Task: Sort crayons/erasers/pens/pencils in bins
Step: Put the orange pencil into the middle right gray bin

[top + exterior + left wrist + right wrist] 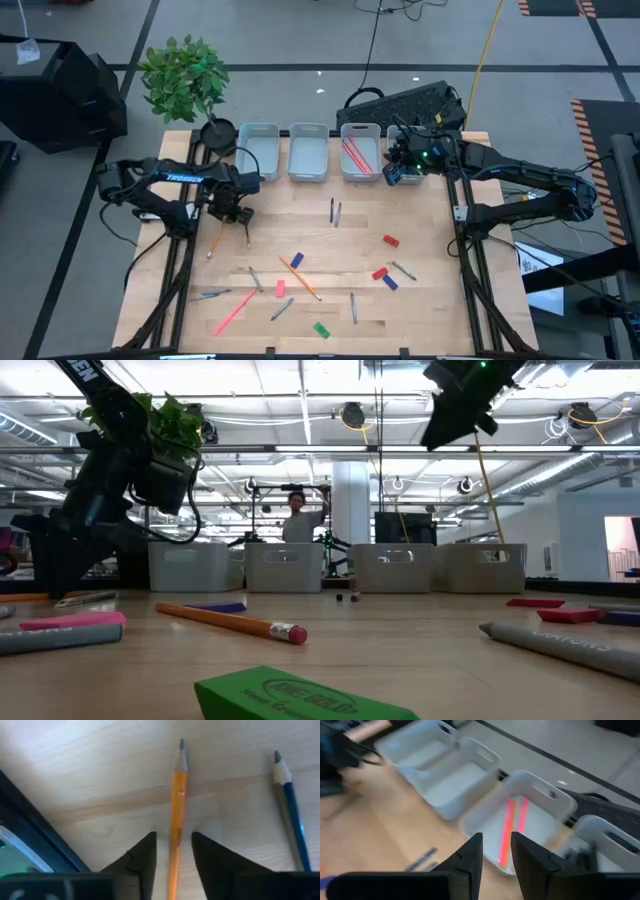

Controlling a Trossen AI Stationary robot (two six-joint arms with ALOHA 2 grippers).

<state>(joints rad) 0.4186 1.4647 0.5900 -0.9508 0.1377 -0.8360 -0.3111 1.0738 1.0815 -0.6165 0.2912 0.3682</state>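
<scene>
You see four pale bins [308,152] in a row at the back of the wooden table [420,300], and one holds pink sticks [357,152]. Small erasers, red [390,241], blue [297,260], pink [280,288] and green [321,329], lie among pencils. Your left gripper [173,851] is down low, a little open around an orange pencil [177,800], not squeezing it; your right gripper [496,851], slightly open and empty, hangs over the bins, and a person [296,520] stands behind.

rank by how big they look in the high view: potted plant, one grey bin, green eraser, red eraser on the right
1. potted plant
2. grey bin
3. green eraser and red eraser: they look alike, so no ranking.
</scene>
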